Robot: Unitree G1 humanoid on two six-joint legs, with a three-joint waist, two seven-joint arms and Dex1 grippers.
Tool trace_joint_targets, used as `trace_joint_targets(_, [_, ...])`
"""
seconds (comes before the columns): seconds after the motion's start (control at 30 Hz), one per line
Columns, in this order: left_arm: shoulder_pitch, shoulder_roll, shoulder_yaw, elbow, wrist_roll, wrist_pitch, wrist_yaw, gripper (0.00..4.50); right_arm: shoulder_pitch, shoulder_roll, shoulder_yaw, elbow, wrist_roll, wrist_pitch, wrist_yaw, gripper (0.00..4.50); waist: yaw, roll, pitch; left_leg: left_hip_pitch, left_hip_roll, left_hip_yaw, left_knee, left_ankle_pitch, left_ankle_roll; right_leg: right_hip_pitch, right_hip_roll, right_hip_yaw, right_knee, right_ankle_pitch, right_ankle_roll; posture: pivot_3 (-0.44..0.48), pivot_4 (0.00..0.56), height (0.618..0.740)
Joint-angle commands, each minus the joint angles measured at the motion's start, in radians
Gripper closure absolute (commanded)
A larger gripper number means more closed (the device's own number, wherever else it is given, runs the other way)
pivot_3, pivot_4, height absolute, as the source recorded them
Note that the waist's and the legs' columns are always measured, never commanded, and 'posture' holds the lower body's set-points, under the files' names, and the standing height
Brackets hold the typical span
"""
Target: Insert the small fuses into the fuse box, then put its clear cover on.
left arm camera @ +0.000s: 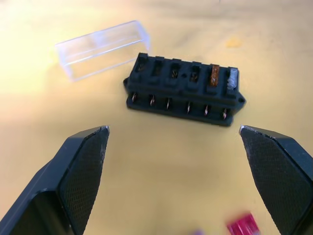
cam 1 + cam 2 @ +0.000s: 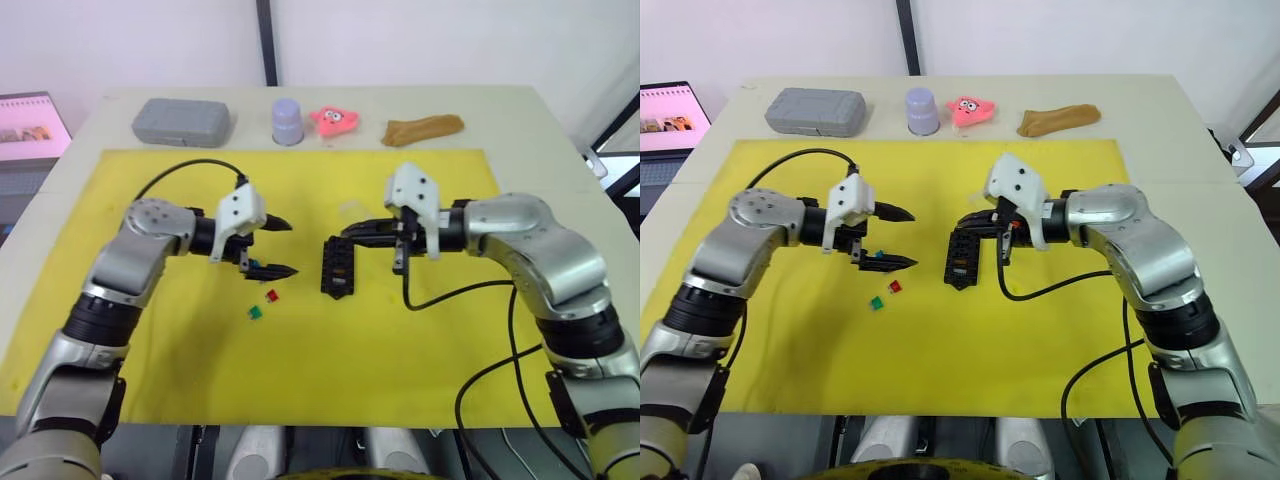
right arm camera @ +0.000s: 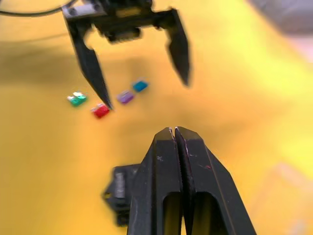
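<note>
Hovering wide open left of frame centre, the left tool [image 2: 270, 247] could scatter the loose small fuses [image 3: 100, 110] beneath; the right tool [image 3: 175, 131], pinched empty, could nudge the central fuse box [image 1: 185, 89] or the clear cover [image 1: 100, 48] behind.

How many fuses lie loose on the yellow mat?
4: green fuse, red fuse, purple fuse and teal fuse, clustered beneath the left gripper. Others may be hidden.
</note>
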Motion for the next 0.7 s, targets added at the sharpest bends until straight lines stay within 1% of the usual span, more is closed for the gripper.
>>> trace_joint_targets(0.03, [0.032,0.098,0.095,-0.048,-0.063,0.055,-0.049,0.00,0.038,-0.125,-0.076,-0.003,-0.008,-0.097,0.108,4.43,-0.002,0.000,0.000,0.000,0.000,0.000,0.000,0.000,0.001,0.000,0.000,0.000,0.000,0.000,0.000,0.000,0.150,0.740])
trace_joint_targets(0.1, [0.074,0.172,0.134,-0.076,-0.087,0.096,-0.069,0.00,0.071,-0.205,-0.133,0.023,0.026,-0.113,0.173,4.43,-0.005,0.000,0.000,0.000,0.000,0.001,0.000,-0.001,0.002,0.000,0.000,0.000,-0.001,0.000,0.000,0.000,0.150,0.740])
trace_joint_targets(0.2, [0.159,0.293,0.217,-0.067,-0.107,0.119,-0.106,0.00,0.106,-0.311,-0.224,0.081,0.089,-0.061,0.252,3.62,-0.007,0.001,0.001,0.001,0.001,0.002,0.000,-0.003,0.005,0.000,0.000,0.001,0.000,0.000,0.000,0.000,0.150,0.740])
trace_joint_targets(0.23, [0.183,0.319,0.239,-0.070,-0.116,0.128,-0.110,0.00,0.119,-0.334,-0.251,0.098,0.102,-0.054,0.266,3.09,-0.008,0.001,0.001,0.001,0.002,0.002,0.000,-0.003,0.006,0.000,0.000,0.001,0.000,0.000,0.000,0.000,0.150,0.740])
trace_joint_targets(0.27, [0.205,0.344,0.257,-0.069,-0.120,0.131,-0.114,0.00,0.135,-0.357,-0.271,0.112,0.102,-0.067,0.282,2.65,-0.007,0.001,0.001,0.001,0.003,0.002,0.000,-0.003,0.006,0.000,0.001,0.001,0.000,0.000,0.000,0.000,0.150,0.740])
trace_joint_targets(0.3, [0.231,0.375,0.275,-0.061,-0.120,0.126,-0.128,0.00,0.156,-0.386,-0.288,0.126,0.095,-0.085,0.303,2.05,-0.005,0.001,0.001,0.001,0.003,0.002,-0.001,-0.004,0.006,0.000,0.001,0.000,0.000,0.000,0.000,0.000,0.150,0.740])
trace_joint_targets(0.33, [0.266,0.411,0.303,-0.025,-0.112,0.108,-0.146,0.00,0.191,-0.417,-0.307,0.143,0.080,-0.114,0.326,1.64,-0.004,0.001,0.001,0.002,0.003,0.002,-0.001,-0.004,0.007,0.000,0.001,0.000,0.000,0.000,0.000,0.000,0.150,0.740])
trace_joint_targets(0.43, [0.342,0.483,0.352,0.056,-0.086,0.053,-0.178,0.00,0.272,-0.476,-0.352,0.189,0.049,-0.177,0.362,0.11,-0.004,0.001,0.001,0.002,0.003,0.002,-0.001,-0.004,0.008,0.001,0.002,0.000,-0.001,0.000,0.000,0.000,0.150,0.740])
trace_joint_targets(0.47, [0.353,0.495,0.355,0.079,-0.078,0.037,-0.179,0.00,0.291,-0.484,-0.368,0.199,0.049,-0.184,0.362,0.05,-0.004,0.002,0.001,0.002,0.003,0.003,-0.001,-0.004,0.008,0.001,0.002,0.001,-0.001,0.000,0.000,0.000,0.150,0.740])
trace_joint_targets(0.53, [0.359,0.509,0.352,0.119,-0.063,0.007,-0.181,0.00,0.322,-0.493,-0.393,0.210,0.046,-0.192,0.362,0.05,-0.004,0.002,0.002,0.002,0.003,0.004,-0.001,-0.004,0.008,0.001,0.002,0.001,-0.001,0.000,0.000,0.000,0.150,0.740])
trace_joint_targets(0.7, [0.310,0.502,0.320,0.166,-0.046,-0.022,-0.185,0.00,0.351,-0.493,-0.416,0.186,0.047,-0.186,0.345,0.05,-0.003,0.002,0.002,0.002,0.003,0.004,-0.001,-0.004,0.008,0.001,0.002,0.001,-0.001,0.000,0.000,0.000,0.150,0.740])
